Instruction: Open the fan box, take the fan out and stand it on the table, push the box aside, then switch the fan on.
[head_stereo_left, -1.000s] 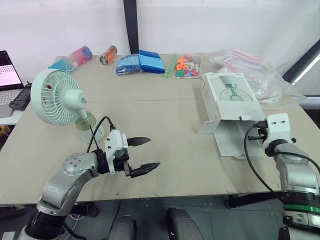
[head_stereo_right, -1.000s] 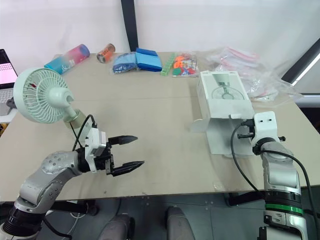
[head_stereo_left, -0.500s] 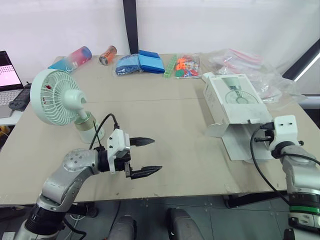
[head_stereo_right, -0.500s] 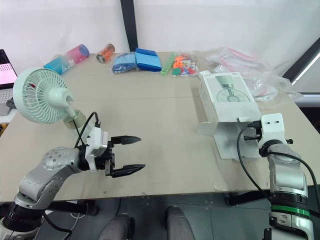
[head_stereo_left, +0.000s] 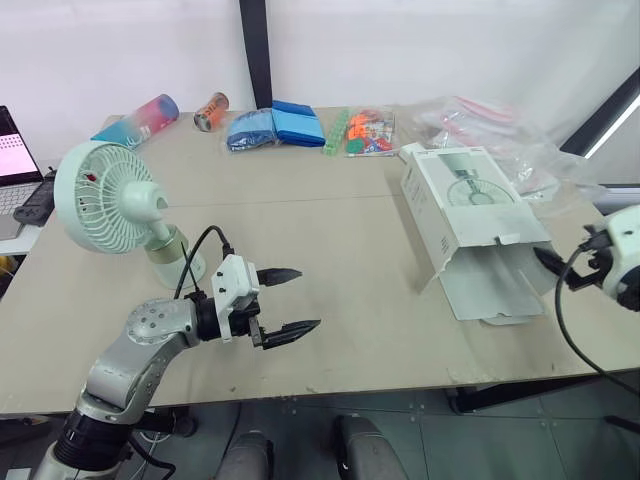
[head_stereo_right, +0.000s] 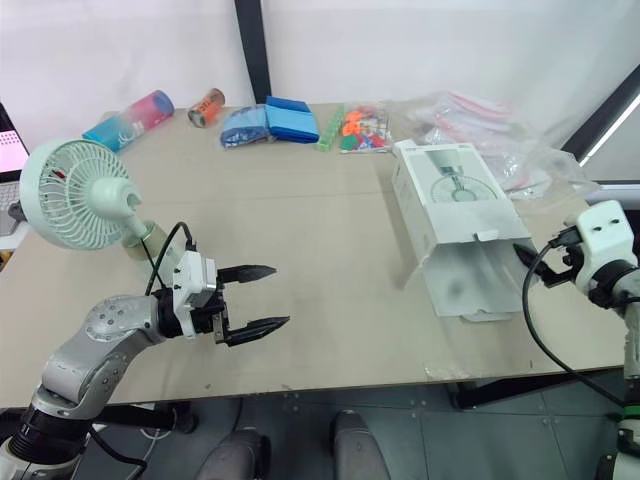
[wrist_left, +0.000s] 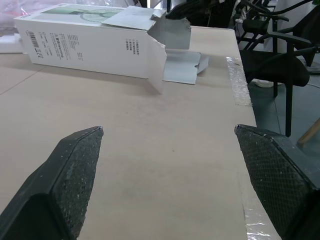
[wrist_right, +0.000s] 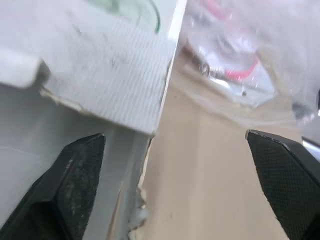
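The pale green fan (head_stereo_left: 108, 203) stands upright on its base at the table's left side. The white fan box (head_stereo_left: 470, 212) lies at the right, its open end and flaps (head_stereo_left: 497, 292) facing the front edge. My left gripper (head_stereo_left: 291, 301) hovers open over bare table in front of the fan, with nothing between its fingers; in the left wrist view the gripper (wrist_left: 168, 129) points toward the box (wrist_left: 92, 40). My right gripper (head_stereo_left: 556, 270) is open just off the box's right front corner. In the right wrist view the gripper (wrist_right: 174, 134) spans the edge of the box flap (wrist_right: 100, 75).
Along the back edge lie a pink-blue bottle (head_stereo_left: 140, 118), a can (head_stereo_left: 210, 110), blue packs (head_stereo_left: 280, 125), a colourful packet (head_stereo_left: 370, 130) and clear plastic bags (head_stereo_left: 505, 135). A laptop (head_stereo_left: 12, 160) sits at far left. Chairs (wrist_left: 270, 45) stand beyond the table's right end.
My right gripper has opened and drawn back to the right, away from the box. The box has shifted right and turned. The left gripper stays open in much the same place.
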